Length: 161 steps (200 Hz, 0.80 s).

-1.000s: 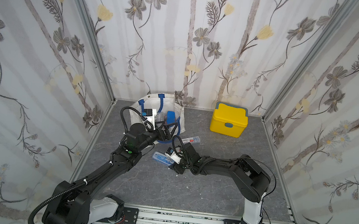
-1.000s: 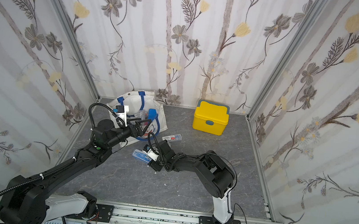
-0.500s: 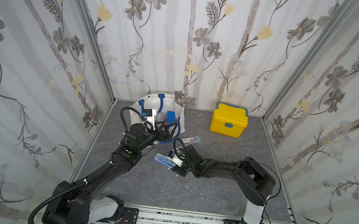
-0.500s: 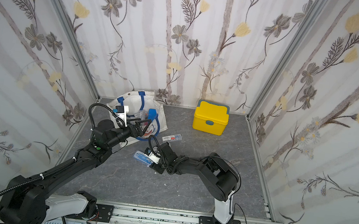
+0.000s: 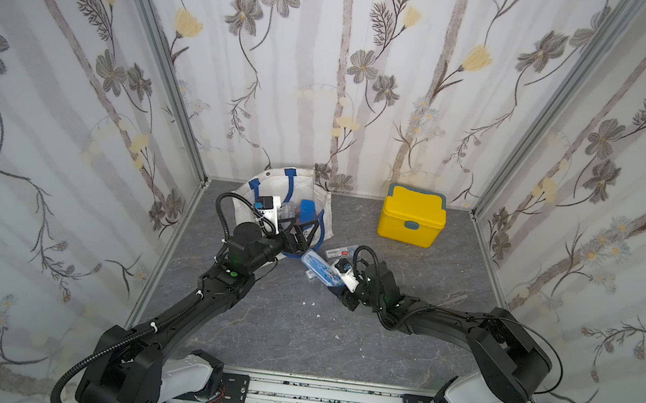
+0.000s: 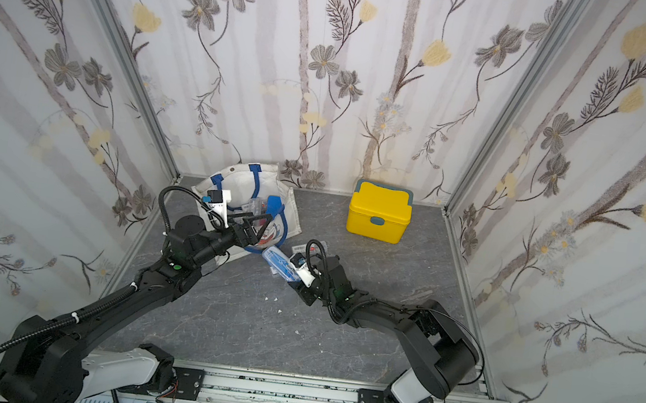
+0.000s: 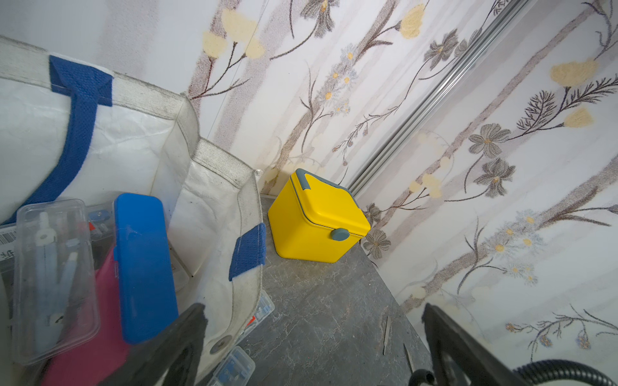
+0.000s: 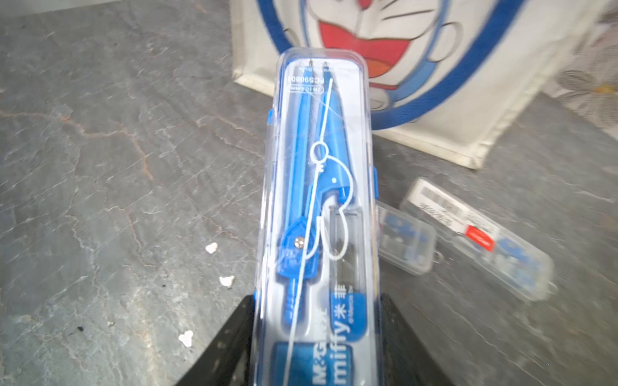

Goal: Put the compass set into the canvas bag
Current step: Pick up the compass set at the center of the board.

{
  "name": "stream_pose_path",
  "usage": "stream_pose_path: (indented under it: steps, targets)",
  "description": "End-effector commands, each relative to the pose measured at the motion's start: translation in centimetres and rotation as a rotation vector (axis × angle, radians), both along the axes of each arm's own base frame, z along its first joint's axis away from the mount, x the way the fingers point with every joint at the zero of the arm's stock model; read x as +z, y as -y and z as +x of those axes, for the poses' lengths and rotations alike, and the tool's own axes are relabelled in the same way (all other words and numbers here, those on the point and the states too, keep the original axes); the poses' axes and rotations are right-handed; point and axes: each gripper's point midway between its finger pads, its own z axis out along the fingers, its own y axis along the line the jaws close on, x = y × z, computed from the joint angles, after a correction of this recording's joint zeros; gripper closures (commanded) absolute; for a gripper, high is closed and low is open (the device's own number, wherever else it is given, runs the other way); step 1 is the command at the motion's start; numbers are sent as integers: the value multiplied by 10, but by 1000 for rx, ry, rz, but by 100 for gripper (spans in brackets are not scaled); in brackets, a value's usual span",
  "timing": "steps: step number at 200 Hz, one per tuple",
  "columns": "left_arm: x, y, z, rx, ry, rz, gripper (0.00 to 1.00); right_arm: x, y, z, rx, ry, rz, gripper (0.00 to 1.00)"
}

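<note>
Grey tabletop blurs behind compass set, its gripped end cropped.

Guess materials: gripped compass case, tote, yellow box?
Compass case: clear, glossy rigid plastic; the blue compass shows through.
Tote: white woven fabric, maybe coated, creased and matte, with blue webbing trim.
Yellow box: smooth moulded plastic, slight sheen, grey latch.

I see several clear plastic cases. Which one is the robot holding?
The long case with the blue compass inside, clamped in the right gripper. The small blue-flecked case and the barcode-labelled case lie on the floor by the canvas bag.
</note>
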Motion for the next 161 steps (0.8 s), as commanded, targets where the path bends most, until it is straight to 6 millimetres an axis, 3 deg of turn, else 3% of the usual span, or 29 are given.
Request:
stream_pose_path:
  steps: [1,62,67,112,161]
  targets:
    - [14,3,2,-11,13,-46,0,38,12,15,-98,98,108,53]
    - [26,47,-5,-86,14,-70,0,93,73,30,-322,209,194,53]
    - [20,55,-2,-95,1,-63,0,97,75,30,-329,217,202,53]
    - [23,104,-8,-192,22,-90,0,131,92,23,-354,268,277,54]
    - [24,149,-2,-312,14,-173,0,139,99,17,-365,281,310,53]
